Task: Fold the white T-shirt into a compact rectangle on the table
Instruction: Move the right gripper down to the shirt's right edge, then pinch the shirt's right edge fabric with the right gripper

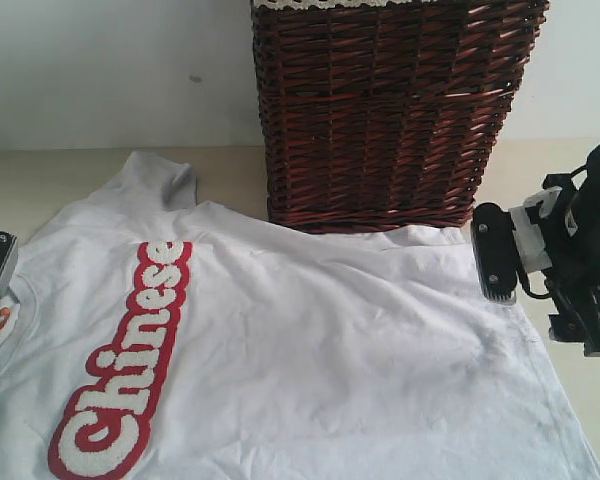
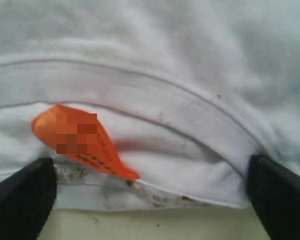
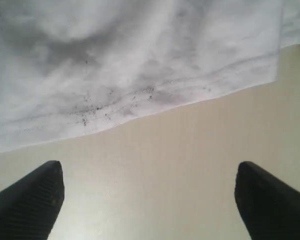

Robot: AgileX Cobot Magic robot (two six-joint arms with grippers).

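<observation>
T-shirt (image 1: 330,330) lettering (image 1: 130,360), exterior view only

One readable word, "Chinese" (image 1: 125,370), stands on the white T-shirt (image 1: 330,330) in fuzzy white letters with a thick red outline, close beside the left claw (image 2: 150,200). The orange neck tag (image 2: 77,140), just ahead of that claw and nearer one finger, carries small dark print too blurred to read.
</observation>
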